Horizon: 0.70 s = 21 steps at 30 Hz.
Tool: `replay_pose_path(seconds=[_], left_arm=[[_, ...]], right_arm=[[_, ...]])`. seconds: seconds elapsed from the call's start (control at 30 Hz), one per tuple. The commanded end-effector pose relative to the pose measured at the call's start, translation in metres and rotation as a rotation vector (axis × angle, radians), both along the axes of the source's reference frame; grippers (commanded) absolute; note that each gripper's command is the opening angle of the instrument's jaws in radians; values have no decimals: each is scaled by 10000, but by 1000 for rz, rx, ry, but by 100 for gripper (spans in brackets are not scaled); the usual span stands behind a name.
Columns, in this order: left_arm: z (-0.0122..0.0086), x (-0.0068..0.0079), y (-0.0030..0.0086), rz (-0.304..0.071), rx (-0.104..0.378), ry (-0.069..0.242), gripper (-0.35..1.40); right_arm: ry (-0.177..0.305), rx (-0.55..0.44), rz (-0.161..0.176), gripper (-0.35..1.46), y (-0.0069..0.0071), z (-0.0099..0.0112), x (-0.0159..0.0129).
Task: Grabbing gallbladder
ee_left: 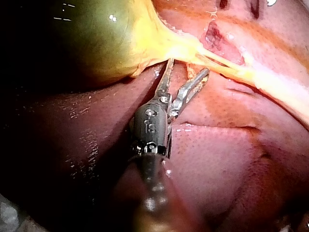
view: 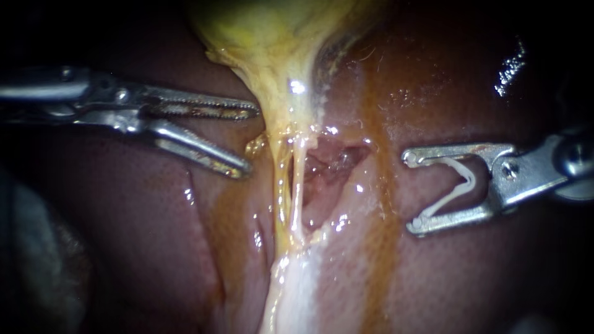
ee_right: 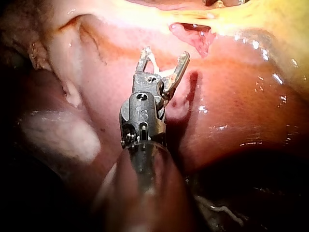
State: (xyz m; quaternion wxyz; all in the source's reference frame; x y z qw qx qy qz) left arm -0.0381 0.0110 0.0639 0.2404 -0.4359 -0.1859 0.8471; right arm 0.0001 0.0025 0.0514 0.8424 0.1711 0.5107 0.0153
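We have not made the grab yet. The gallbladder [view: 266, 37] sits yellow at the upper centre of the frame and narrows downward over the liver [view: 124, 247]. Our left instrument [view: 250, 141] lies just left of that neck, its hand spread and gripping nothing. Our right instrument [view: 408, 193], at the right and well apart, pinches a white clip [view: 461, 189]. We judge that closing on the tissue is what's left.
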Motion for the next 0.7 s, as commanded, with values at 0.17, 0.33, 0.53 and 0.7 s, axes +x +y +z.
replay_pose_path(seconds=[0.17, 0.33, 0.53, 0.7], left_arm=[[6, -13, -3, 3, 4, 0, 49], [4, -12, -3, 3, 5, 0, 47], [2, -16, -2, 3, 8, -1, 34], [2, -18, -1, 2, 8, -1, -1]], right_arm=[[0, 0, 0, 50, 0, 0, 0], [0, -1, -1, 50, 0, 0, 0], [0, -1, 0, 50, 0, 1, 0], [3, 0, 1, 50, 0, 1, 0]])
